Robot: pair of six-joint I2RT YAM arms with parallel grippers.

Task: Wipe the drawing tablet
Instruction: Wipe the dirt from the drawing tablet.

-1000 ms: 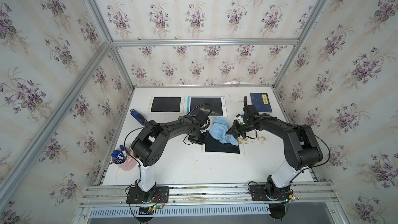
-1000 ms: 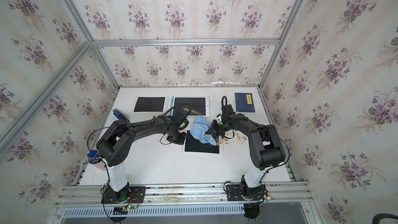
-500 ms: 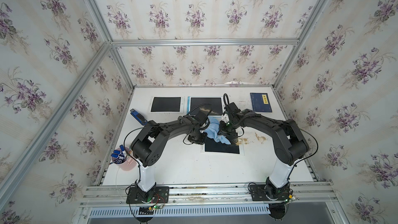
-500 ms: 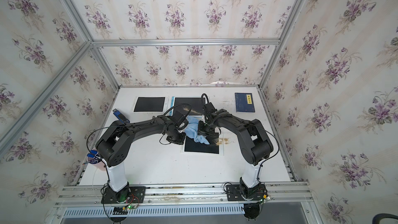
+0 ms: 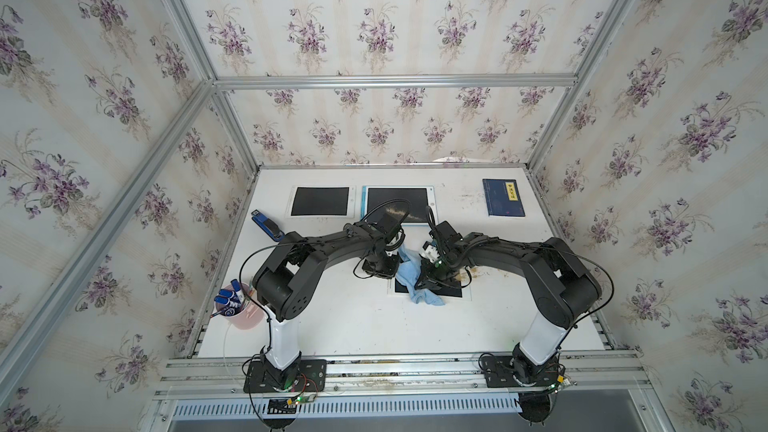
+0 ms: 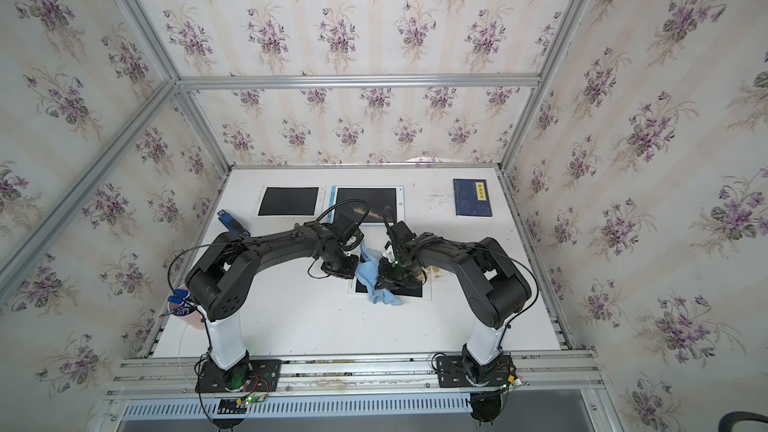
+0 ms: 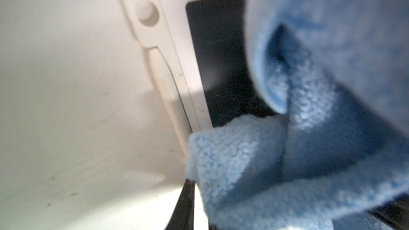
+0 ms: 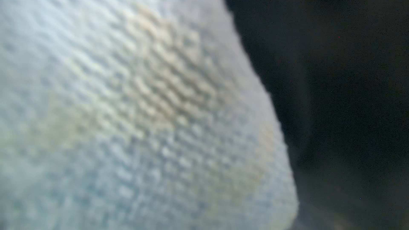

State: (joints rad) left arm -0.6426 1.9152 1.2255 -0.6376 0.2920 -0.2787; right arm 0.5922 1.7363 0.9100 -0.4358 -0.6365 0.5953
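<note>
Right gripper [image 5: 422, 284]: closed on the blue cloth [image 5: 409, 274] and set down on the drawing tablet. Its wrist view shows us only blurred cloth weave [image 8: 110, 107] with a faint tan stain.
Left gripper [image 5: 378, 273]: closed, at the tablet's left edge. Cloth lies against its fingers [image 7: 183, 204]; we cannot tell whether it pinches anything.
Drawing tablet [image 5: 451, 290]: flat at mid-bench, dark screen in a white frame, its left part under the cloth.
Bench [image 5: 374, 334]: white and scuffed, with brown stains [image 5: 478, 272] just beside the tablet's right edge.
Far edge: white-framed tablet [image 5: 320, 201] beside a blue-framed tablet [image 5: 397, 201] with a pale smear.
Far right corner: blue book [image 5: 503, 197] with a yellow title label; we cannot read the characters.
Left edge: blue stapler [image 5: 266, 224]; nearer us, a pink cup [image 5: 245, 317] of blue markers, print too small to read.
Room: wallpaper [image 5: 374, 126] of purple violets on cream stripes, held in an aluminium frame [image 5: 395, 81].
</note>
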